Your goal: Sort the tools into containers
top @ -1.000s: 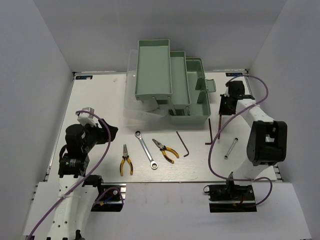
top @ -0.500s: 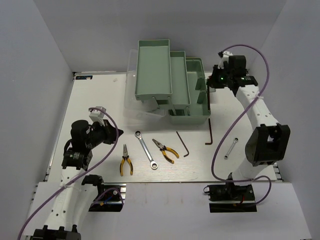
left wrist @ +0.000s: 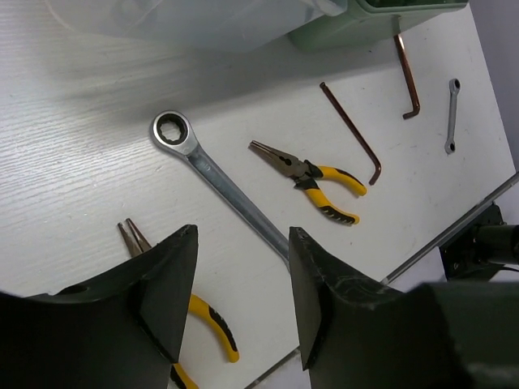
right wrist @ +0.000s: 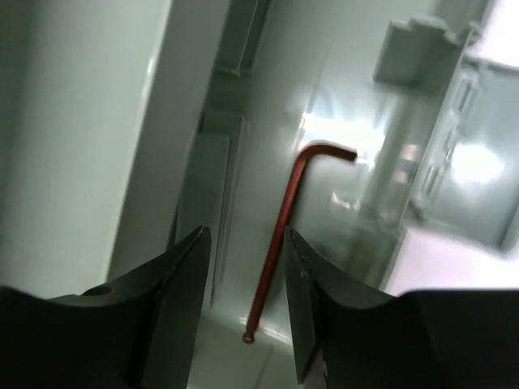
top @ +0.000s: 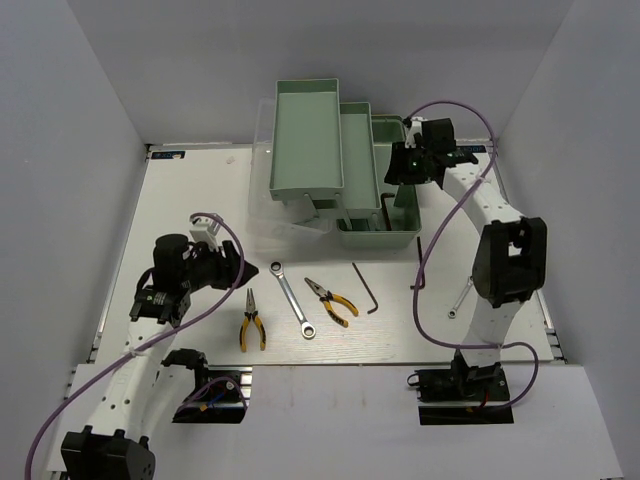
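Your right gripper (top: pixel 402 166) hangs over the pale green toolbox (top: pixel 378 238), which sits at the 12 o'clock side of the table (top: pixel 190 190). It is above the box's lowest compartment, on the box's 3 o'clock side. In the wrist view its jaws stand apart and grip nothing. A dark-red hex key (right wrist: pixel 285 212) lies loose on the compartment floor beneath them, touching neither finger. The fold-out trays (top: pixel 305 130) step up toward 10 o'clock from that compartment.

Your left gripper (top: pixel 237 268) is at about 8 o'clock on the table, well above the surface. Its jaws are also spread, with nothing between them. In its wrist view the long wrench (left wrist: pixel 212 174) runs across the gap below, and one yellow-handled pliers (left wrist: pixel 212 328) shows partly behind the left finger.

The other tools lie on the table at the toolbox's 6 o'clock side. Reading from 9 toward 3 o'clock, you have:
- those pliers
- the long wrench
- the second pliers (top: pixel 333 301)
- a dark hex key (top: pixel 366 288)
- a second dark-red hex key (left wrist: pixel 408 77)
- the short wrench (top: pixel 460 297), nearest the right arm's base

None of these tools touches another.
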You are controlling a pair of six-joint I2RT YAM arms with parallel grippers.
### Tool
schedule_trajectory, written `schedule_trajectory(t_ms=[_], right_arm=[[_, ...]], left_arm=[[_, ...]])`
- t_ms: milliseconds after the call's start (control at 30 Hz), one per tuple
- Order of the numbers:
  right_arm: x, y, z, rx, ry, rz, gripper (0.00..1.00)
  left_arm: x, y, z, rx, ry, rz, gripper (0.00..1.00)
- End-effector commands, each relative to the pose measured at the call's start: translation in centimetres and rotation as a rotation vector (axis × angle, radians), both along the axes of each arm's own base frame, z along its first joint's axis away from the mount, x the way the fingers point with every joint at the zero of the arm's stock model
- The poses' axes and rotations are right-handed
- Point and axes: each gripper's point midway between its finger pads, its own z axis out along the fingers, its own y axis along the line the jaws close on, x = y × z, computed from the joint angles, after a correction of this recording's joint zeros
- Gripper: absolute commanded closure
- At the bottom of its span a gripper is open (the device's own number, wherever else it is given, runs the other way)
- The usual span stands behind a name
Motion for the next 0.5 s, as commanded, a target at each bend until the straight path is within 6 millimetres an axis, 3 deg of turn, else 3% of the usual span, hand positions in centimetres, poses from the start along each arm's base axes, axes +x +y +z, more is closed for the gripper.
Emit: schedule_trajectory(t_ms=[0,33,67,100,133,167,200,300,333,367,400,433,467], right_arm=[[-0.7,-1.4,6.5,-0.016,-0.184,-0.017,0.52],[-1.1,-1.6,6.9,-0.041,-0.204,-0.007,0.52],[-2.3,-2.2,9.3,-0.050,-0.265,-0.010,0.52],[-2.9,-3.4,8.8,-0.101,-0.259,-0.047,0.62],[-3.1,-4.8,8.8,-0.155,-0.275,-0.051,0.73],[-4.5,-5.5,9.0,-0.186,-0.283,-0.077,0.87],[-5.8,-6.7,7.7,-0.228,-0.227,-0.077,1.00],[-9.6,-9.7,3.8,-0.351,-0.084,-0.104,1.00],[-11.4,-10.2,0.9,-0.371,0.001,-0.096,1.00],[-12.6,-10.5,-0.3,-0.383,0.050,-0.086,1.00],[-13.8,-10.3,-1.3,-0.373,0.085,-0.062,1.00],[-15.5,-10.4,-3.9,-0.375,0.150,-0.040,1.00],[-16.1,-10.3,-4.5,-0.371,0.163,-0.023,1.00]], left_arm=[[0.2,0.0,0.4,0.012,-0.016,0.000,0.41],[0.2,0.0,0.4,0.013,-0.016,0.000,0.43],[0.2,0.0,0.1,0.014,-0.004,0.000,0.50],[0.3,0.0,-0.2,0.015,0.007,-0.001,0.69],[0.4,0.0,-0.4,0.017,0.019,-0.001,0.79],[0.4,-0.2,-1.2,0.021,0.052,-0.010,0.91],[0.5,-0.2,-1.5,0.023,0.067,-0.010,0.95],[0.4,-0.3,-3.1,0.040,0.150,-0.013,0.96],[0.3,-0.6,-3.4,0.043,0.162,-0.024,0.96],[0.3,-0.6,-3.6,0.044,0.171,-0.024,0.95],[0.2,-0.8,-3.6,0.045,0.171,-0.034,0.88],[0.2,-0.8,-3.6,0.045,0.171,-0.034,0.83],[0.2,-0.8,-3.6,0.045,0.171,-0.034,0.77]])
